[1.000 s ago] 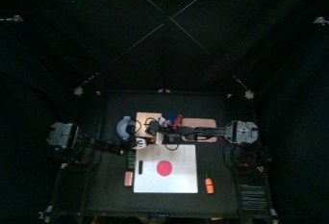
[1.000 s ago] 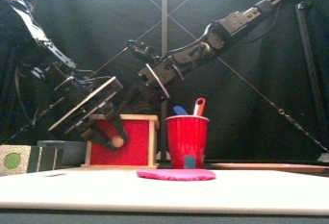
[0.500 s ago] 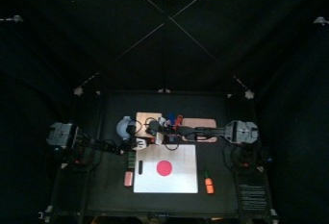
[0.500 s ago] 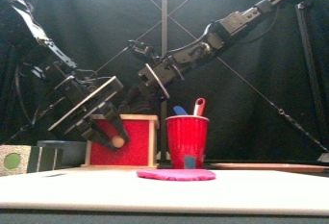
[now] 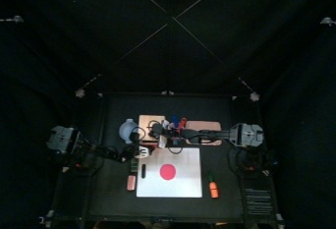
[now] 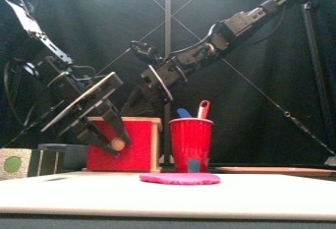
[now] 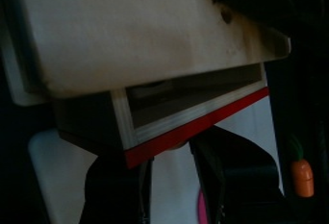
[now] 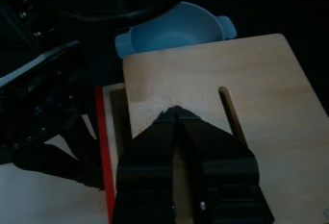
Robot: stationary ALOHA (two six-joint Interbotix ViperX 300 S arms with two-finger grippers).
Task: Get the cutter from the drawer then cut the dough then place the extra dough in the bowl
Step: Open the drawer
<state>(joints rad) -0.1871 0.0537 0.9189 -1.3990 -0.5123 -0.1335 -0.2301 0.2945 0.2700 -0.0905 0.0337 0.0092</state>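
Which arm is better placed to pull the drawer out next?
Probably left: the left end effector sits at the red drawer front, while the right end effector is above the wooden box.

Red cup (image 6: 191,143), white cutting board (image 6: 79,199)

Black table (image 5: 94,200) carries white board (image 5: 187,186), wooden box (image 6: 137,139), bowl (image 5: 128,130).

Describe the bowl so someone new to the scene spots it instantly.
Behind the white cutting board stands a pale wooden box with a red drawer front. The bowl sits beside the box's left side: the only round, blue-grey thing there.
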